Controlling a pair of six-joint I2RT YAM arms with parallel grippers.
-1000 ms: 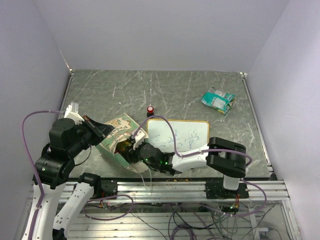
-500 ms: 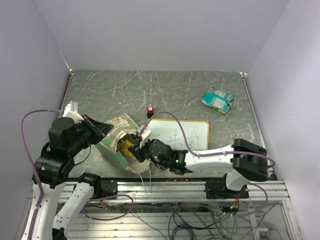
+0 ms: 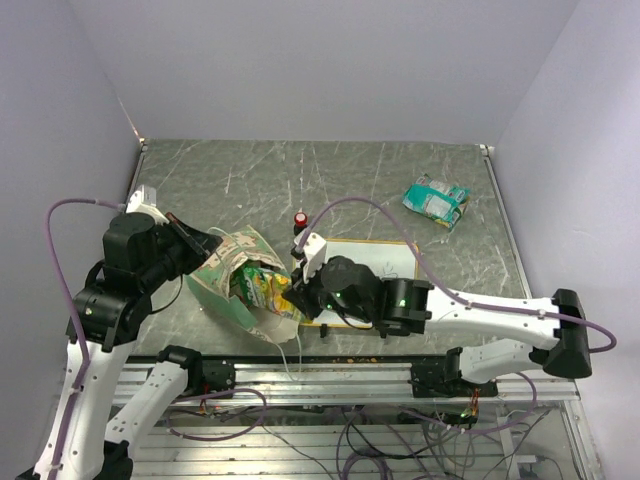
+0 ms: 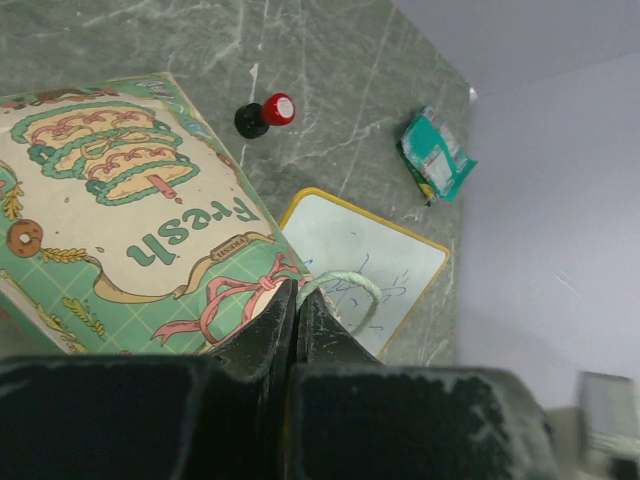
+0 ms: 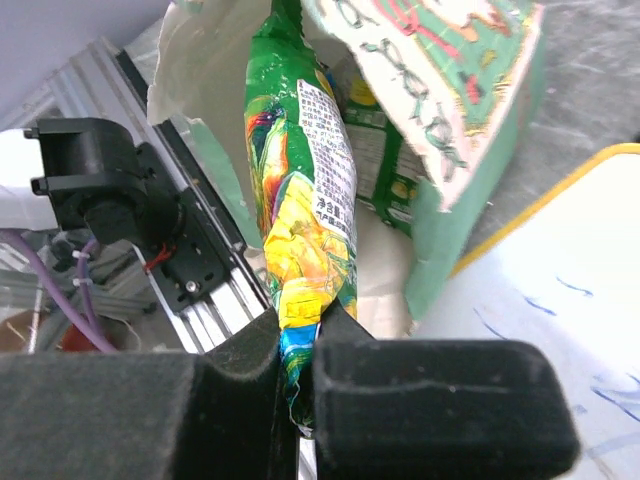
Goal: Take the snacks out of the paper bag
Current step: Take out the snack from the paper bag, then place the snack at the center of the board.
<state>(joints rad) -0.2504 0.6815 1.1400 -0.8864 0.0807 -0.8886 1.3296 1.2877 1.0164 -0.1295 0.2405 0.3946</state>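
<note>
Grey marbled tabletop (image 3: 400,180) fills the overhead view between pale lilac walls (image 3: 300,70), and the cream paper bag with mint-green side panels (image 3: 228,268) lies tilted in the lower left of it, its mouth facing right toward the wood-framed whiteboard (image 3: 385,262). At the bag's left edge the left gripper (image 3: 198,243) is closed, the bag's string handle pinched between its black fingers; in its own wrist view the thin white string handle (image 4: 340,276) loops just beside the fingertips. The right gripper (image 3: 296,296) sits at the bag's mouth, clamped on the lower end of a glossy green-and-yellow snack packet (image 5: 300,170) whose upper part reaches into the opening, with a second green packet (image 5: 385,170) behind it inside the bag. A small red-topped black knob (image 3: 300,218) stands just above the whiteboard; a teal-and-white crinkly packet (image 3: 436,200) lies well apart at upper right
</note>
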